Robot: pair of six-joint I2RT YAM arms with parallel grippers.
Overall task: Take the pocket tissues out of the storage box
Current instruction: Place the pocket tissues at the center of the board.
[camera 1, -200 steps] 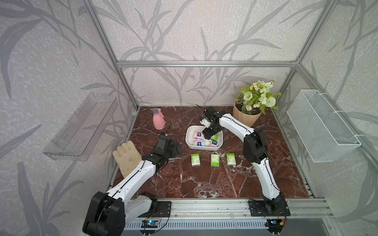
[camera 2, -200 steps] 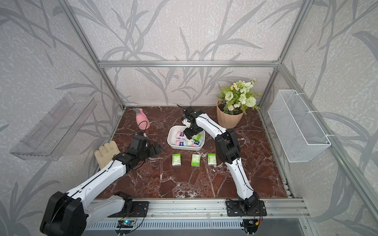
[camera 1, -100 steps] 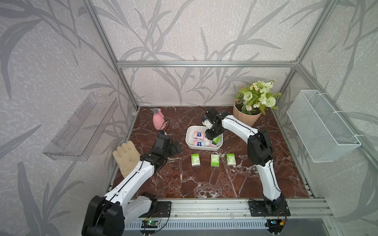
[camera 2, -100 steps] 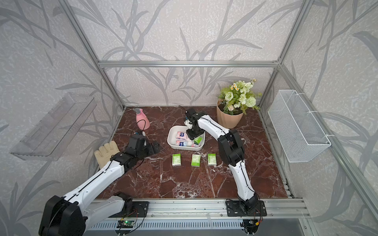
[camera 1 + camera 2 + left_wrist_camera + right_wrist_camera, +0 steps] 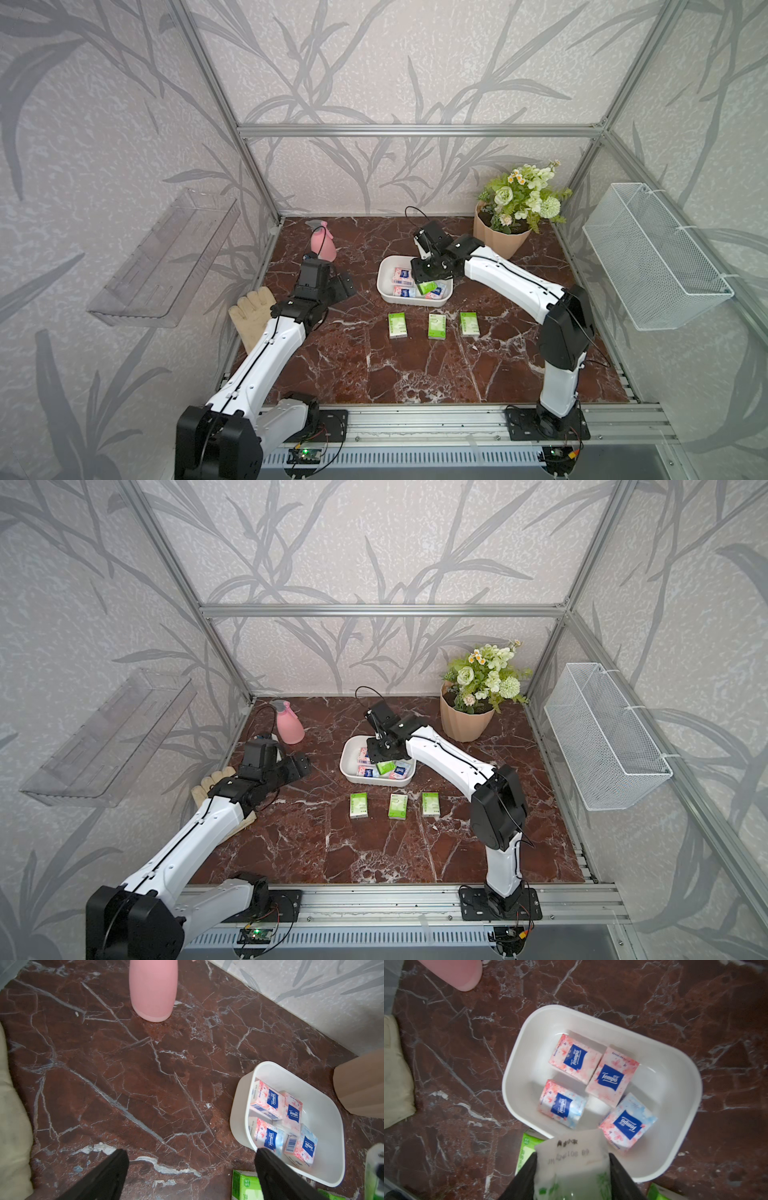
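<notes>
Far left in a top view, on the wall: shelf point(image 5: 166, 257). Lower, at the left edge of the marble point(image 5: 374, 374): glove point(image 5: 249, 309). Just right of it, hovering over bare stone: left gripper point(image 5: 190, 1175), spread as wide as a second ago, nothing held, hanging a little higher and farther back to the left than it was. Behind, toward the upper left of the marble: bottle point(image 5: 323, 247).

Centre of both top views: box point(image 5: 383, 282), with four pink-and-blue packets point(image 5: 610, 1077) lying flat inside. Over its near right part: right gripper point(image 5: 572, 1176). A second ago down in the box with fingers apart; since then closed and risen. Now pinching a green packet point(image 5: 428, 287) by two opposite sides, tilted, seemingly raised off the box floor and already above the rim. Means a fourth green one is leaving the box; probably a carry outward and a set-down next.

Below the box in the frame: three green packets point(image 5: 436, 325) in a row on the marble, already out. Four pink-and-blue ones still inside after this one, but no more green.

Right: pot point(image 5: 500, 245), then basket point(image 5: 652, 257) on the wall.
</notes>
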